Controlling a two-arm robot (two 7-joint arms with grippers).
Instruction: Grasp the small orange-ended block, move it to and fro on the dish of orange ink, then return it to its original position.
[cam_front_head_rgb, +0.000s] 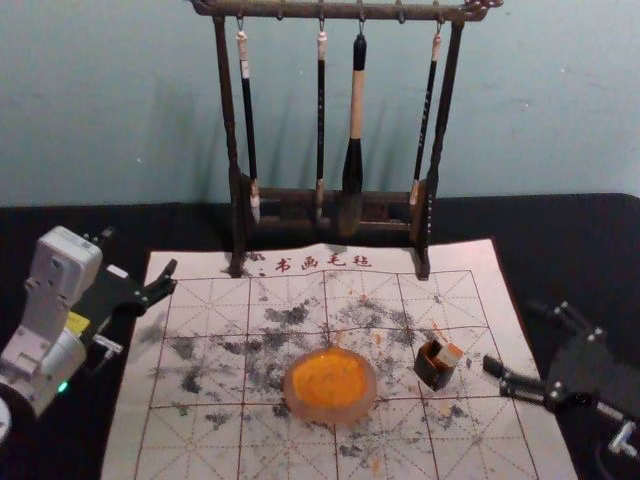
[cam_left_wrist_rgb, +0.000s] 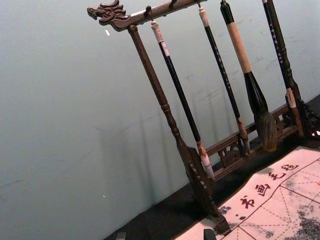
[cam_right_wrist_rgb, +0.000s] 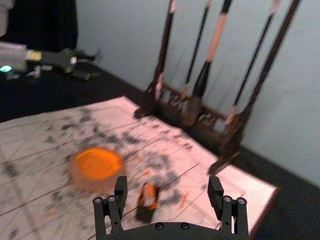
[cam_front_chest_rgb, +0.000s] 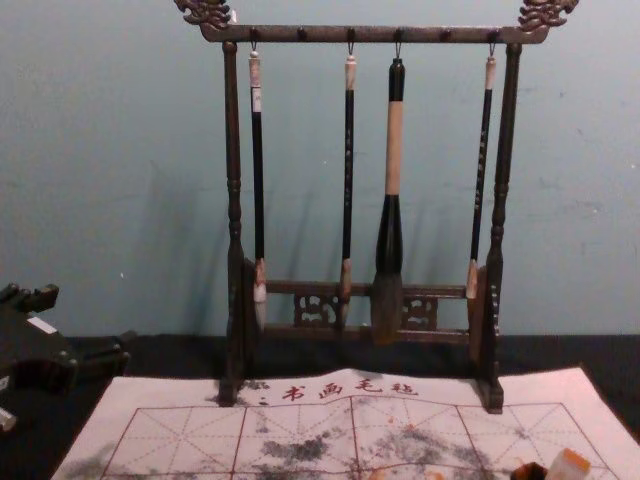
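Observation:
The small orange-ended block (cam_front_head_rgb: 449, 355) leans in a small dark holder (cam_front_head_rgb: 433, 373) on the mat, right of the dish of orange ink (cam_front_head_rgb: 330, 384). To the right of the holder, my right gripper (cam_front_head_rgb: 512, 337) is open and holds nothing. In the right wrist view, beyond the open right gripper (cam_right_wrist_rgb: 168, 189), are the block (cam_right_wrist_rgb: 149, 195) and dish (cam_right_wrist_rgb: 97, 165). The chest view has the block (cam_front_chest_rgb: 568, 465) at its lower right edge. My left gripper (cam_front_head_rgb: 141, 250) stays parked, open, by the mat's back left corner; its fingertips (cam_left_wrist_rgb: 165, 234) edge into the left wrist view.
A dark wooden rack (cam_front_head_rgb: 428, 225) with several hanging brushes stands across the mat's back edge, behind the dish and holder. The ink-stained, gridded mat (cam_front_head_rgb: 210, 435) lies on a black-covered table (cam_front_head_rgb: 590, 230), against a pale wall.

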